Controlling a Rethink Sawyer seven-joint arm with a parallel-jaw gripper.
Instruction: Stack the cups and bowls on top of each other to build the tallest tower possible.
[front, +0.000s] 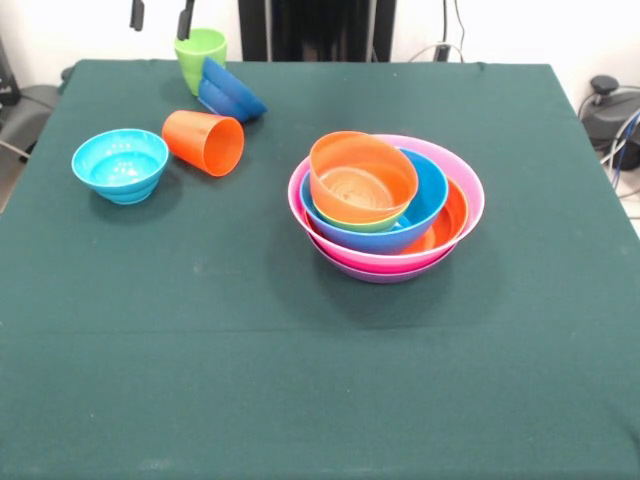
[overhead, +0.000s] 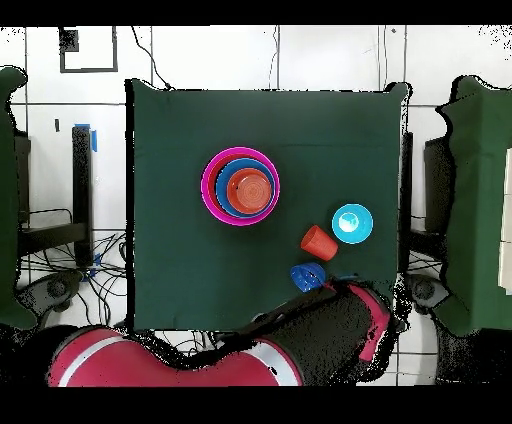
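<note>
The tower (front: 385, 205) stands right of centre: purple and pink bowls at the base, then large orange and blue bowls, a small lime green bowl and a tilted small orange bowl (front: 362, 178) on top; it also shows in the overhead view (overhead: 240, 187). The lime green cup (front: 200, 52) stands upright at the far left. A small dark blue bowl (front: 230, 93) leans tilted against it. The orange cup (front: 205, 142) lies on its side. A light blue bowl (front: 120, 165) stands upright. My gripper (front: 160, 18) hangs open and empty just above the green cup, only its fingertips showing.
The green cloth table (front: 320, 380) reaches to the near edge. In the overhead view my arm (overhead: 300, 345) covers the table's bottom edge and hides the green cup; the orange cup (overhead: 318, 242), light blue bowl (overhead: 351, 222) and dark blue bowl (overhead: 307, 277) lie beside it.
</note>
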